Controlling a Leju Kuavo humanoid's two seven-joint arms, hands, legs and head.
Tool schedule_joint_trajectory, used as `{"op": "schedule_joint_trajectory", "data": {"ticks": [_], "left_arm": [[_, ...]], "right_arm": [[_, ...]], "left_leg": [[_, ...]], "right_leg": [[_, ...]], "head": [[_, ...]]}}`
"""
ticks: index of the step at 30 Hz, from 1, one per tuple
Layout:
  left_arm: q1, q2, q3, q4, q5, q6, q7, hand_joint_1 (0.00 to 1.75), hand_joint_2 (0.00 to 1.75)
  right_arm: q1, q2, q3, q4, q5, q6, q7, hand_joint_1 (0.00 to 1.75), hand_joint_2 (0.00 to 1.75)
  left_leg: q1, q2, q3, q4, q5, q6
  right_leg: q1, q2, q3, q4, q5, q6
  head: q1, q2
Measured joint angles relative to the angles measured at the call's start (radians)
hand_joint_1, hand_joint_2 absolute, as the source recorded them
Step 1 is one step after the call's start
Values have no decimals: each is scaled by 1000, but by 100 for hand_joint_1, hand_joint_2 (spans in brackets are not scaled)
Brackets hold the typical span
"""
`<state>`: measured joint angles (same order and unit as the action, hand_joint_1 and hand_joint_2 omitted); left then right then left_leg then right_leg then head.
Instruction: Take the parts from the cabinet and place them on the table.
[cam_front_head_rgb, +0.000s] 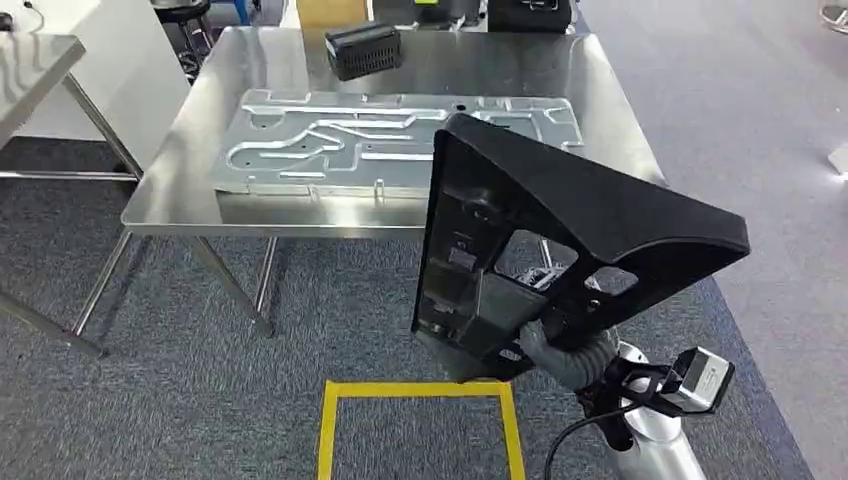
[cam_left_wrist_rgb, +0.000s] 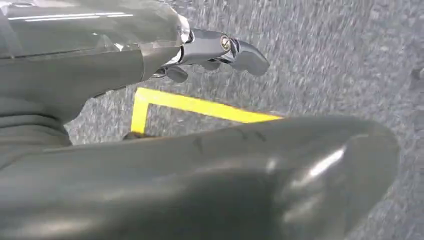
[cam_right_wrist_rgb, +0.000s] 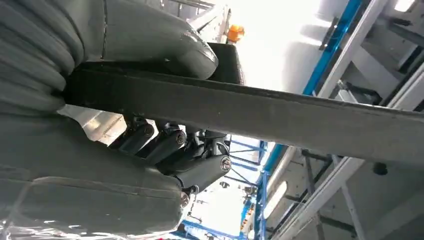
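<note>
The steel table (cam_front_head_rgb: 180, 190) stands ahead on grey carpet (cam_front_head_rgb: 200, 330), with a second table (cam_front_head_rgb: 30, 70) off to its left. A flat metal plate (cam_front_head_rgb: 330, 150) covers most of its middle, and a small black box (cam_front_head_rgb: 362, 50) sits near the far edge. The right hand (cam_front_head_rgb: 560, 350) grips a large black plastic part (cam_front_head_rgb: 560, 230), raised before the table's near right corner and hiding it. Yellow floor tape (cam_front_head_rgb: 420, 392) lies below. The left hand (cam_left_wrist_rgb: 210, 50) hangs over the carpet, fingers loosely apart, holding nothing
</note>
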<state>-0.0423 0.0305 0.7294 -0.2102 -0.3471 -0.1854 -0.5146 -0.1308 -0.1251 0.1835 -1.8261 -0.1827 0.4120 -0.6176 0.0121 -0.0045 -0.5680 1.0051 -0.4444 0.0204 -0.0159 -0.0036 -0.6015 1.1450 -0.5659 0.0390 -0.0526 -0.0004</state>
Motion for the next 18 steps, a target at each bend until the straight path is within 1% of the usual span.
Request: {"op": "schedule_joint_trajectory", "data": {"ticks": [1, 2, 3, 4, 5, 6, 7, 8, 9, 10, 11, 12, 13, 14, 15, 16, 17, 18], "left_arm": [[0, 0, 0, 0, -1, 0, 0, 0, 0], [0, 0, 0, 0, -2, 0, 0, 0, 0], [1, 0, 1, 0, -3, 0, 1, 0, 0], [2, 0, 1, 0, -5, 0, 0, 0, 0], [2, 0, 2, 0, -6, 0, 0, 0, 0], [2, -2, 2, 0, -6, 0, 0, 0, 0], [2, -3, 3, 0, -6, 0, 0, 0, 0], [2, -10, 4, 0, -6, 0, 0, 0, 0], [0, -8, 5, 0, -6, 1, 0, 0, 0], [0, -8, 7, 0, -6, 1, 0, 0, 0], [1, -9, 8, 0, -6, 1, -1, 0, 0], [0, -8, 8, 0, -7, 1, -1, 0, 0], [0, -8, 8, -1, -8, 1, -3, 0, 0], [0, -8, 9, -1, -11, 0, -5, 0, 0], [-2, -8, 11, -1, -11, 0, -5, 0, 0], [-3, -8, 16, -1, -12, 0, -5, 0, 0], [-3, -8, 20, -1, -15, 1, -5, 0, 0], [0, -8, 23, -1, -16, 1, -5, 0, 0]], "right_arm": [[2, 1, 0, 0, -2, 0, 1, 173, 175], [5, 1, 0, 1, -5, 0, 3, 173, 175], [8, 1, -1, 1, -8, 0, 5, 173, 175], [9, 1, -2, 1, -10, 1, 5, 173, 175], [9, 1, -3, 1, -12, 1, 5, 173, 175], [9, 1, -5, 1, -15, 2, 5, 173, 175], [9, 1, -5, 1, -17, 3, 4, 173, 175], [8, 1, -6, 1, -19, 4, 3, 173, 175], [7, 1, -6, 0, -19, 4, 2, 173, 175], [7, 2, -7, 0, -21, 4, 2, 173, 175], [6, 2, -8, 0, -24, 7, 2, 173, 175], [3, 1, -9, 0, -28, 10, 2, 173, 175], [1, 2, -9, 0, -35, 14, 2, 173, 175], [-4, 4, -9, 1, -43, 19, 0, 173, 175], [-10, 7, -9, 1, -49, 19, 0, 173, 175], [-11, 10, -10, 1, -55, 20, -1, 173, 175], [-10, 10, -10, 3, -61, 20, -1, 173, 175], [-10, 10, -10, 5, -64, 20, -2, 173, 175]], "left_leg": [[-3, 1, 3, 0, -3, 5], [-6, 1, 5, 1, -7, 8], [-8, 1, 9, 1, -11, 10], [-11, 1, 16, 1, -16, 10], [-13, 0, 24, 1, -21, 10], [-16, 0, 34, 1, -28, 9], [-17, 1, 43, 0, -36, 8], [-23, 2, 42, 2, -42, 3], [-23, 2, 39, 5, -45, -2], [-21, 7, 40, 4, -47, -7], [-19, 11, 42, 0, -48, -12], [-24, 14, 48, -4, -51, -17], [-21, 13, 53, -1, -61, -21], [-21, 10, 43, 33, -78, -28], [-16, 10, 7, 105, -113, -34], [-11, 10, -40, 189, -146, -40], [-6, 10, -88, 271, -175, -45], [-2, 10, -119, 314, -176, -50]], "right_leg": [[0, 0, -55, 95, -35, 1], [0, 0, -102, 167, -50, 1], [1, 0, -129, 193, -39, 0], [1, 0, -128, 168, -5, -4], [3, 0, -107, 103, 46, -10], [6, -1, -70, 13, 103, -19], [14, -6, -32, -82, 155, -32], [24, -21, -18, -106, 141, -43], [23, -19, -20, -119, 143, -43], [25, -13, -22, -120, 142, -44], [27, -9, -22, -120, 139, -49], [19, -6, -17, -129, 140, -51], [9, -4, -3, -142, 142, -52], [8, -2, 6, -147, 139, -56], [8, -1, 8, -147, 137, -59], [8, 2, 11, -147, 135, -61], [8, 5, 12, -147, 131, -61], [7, 10, 14, -146, 129, -60]], "head": [[0, 0], [0, 0], [0, 0], [0, 0], [0, 0], [0, 0], [0, 0], [0, 0], [0, 0], [0, 0], [0, 0], [0, 0], [0, 0], [-1, 0], [-1, 0], [-1, 0], [-1, 0], [-1, 0]]}}
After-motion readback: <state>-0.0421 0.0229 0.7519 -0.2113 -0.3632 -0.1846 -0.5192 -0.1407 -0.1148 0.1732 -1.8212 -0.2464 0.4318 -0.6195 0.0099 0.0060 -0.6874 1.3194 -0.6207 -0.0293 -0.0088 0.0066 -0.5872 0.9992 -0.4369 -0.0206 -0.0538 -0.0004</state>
